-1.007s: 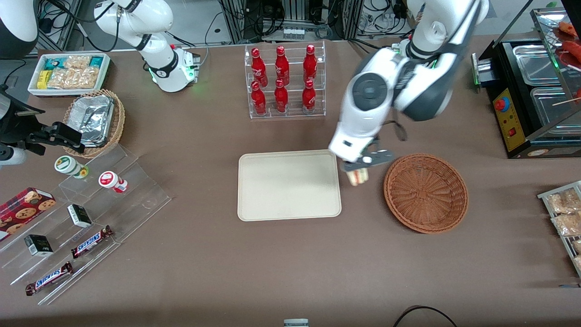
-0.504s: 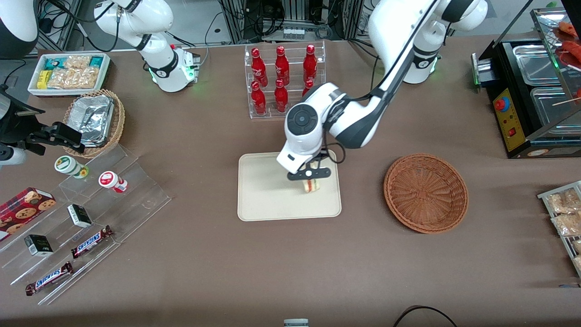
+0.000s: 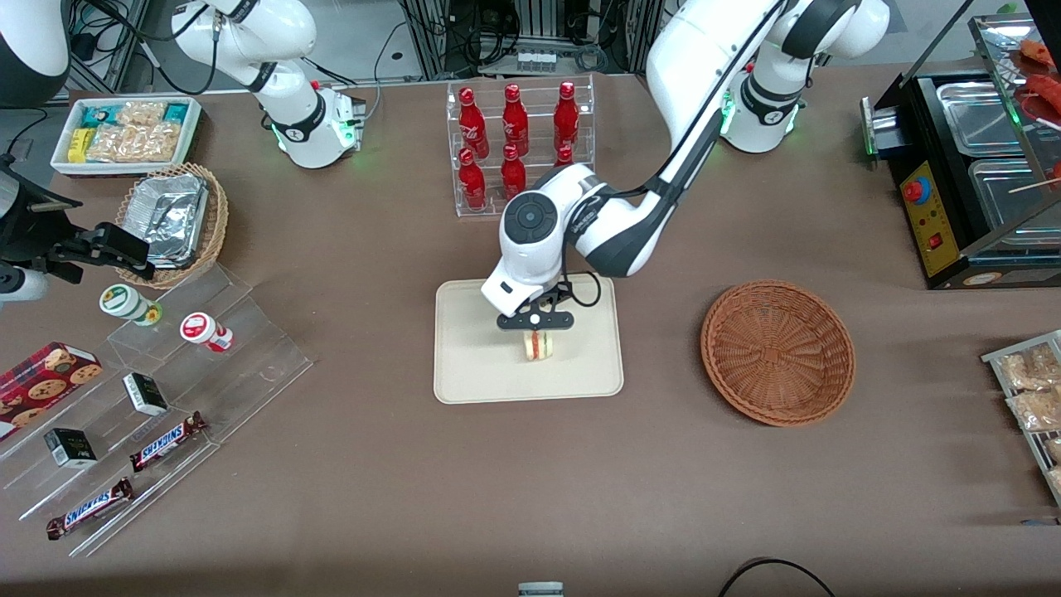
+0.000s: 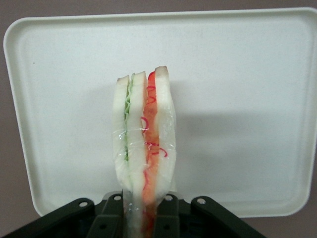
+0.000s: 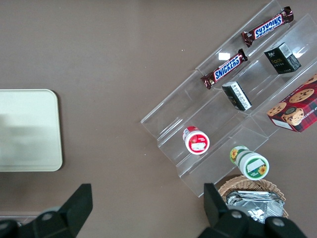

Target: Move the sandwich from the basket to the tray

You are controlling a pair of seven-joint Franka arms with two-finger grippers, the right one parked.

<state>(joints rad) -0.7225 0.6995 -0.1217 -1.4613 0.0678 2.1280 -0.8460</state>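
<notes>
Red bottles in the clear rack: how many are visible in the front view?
6: three on the upper tier, three on the lower, one partly hidden by the arm whose gripper holds the sandwich.

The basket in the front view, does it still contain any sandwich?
No, the basket shows only bare wicker; the sandwich is gripped in the hand over the tray.

"SNICKERS" reads on two brown candy bars (image 5: 267, 27) (image 5: 224, 68) lying on the clear acrylic step display (image 5: 233, 104); the same two bars (image 3: 168, 440) (image 3: 89, 507) show the brand in the front view too. The red bottles (image 3: 514, 145) carry white script too small to read
</notes>
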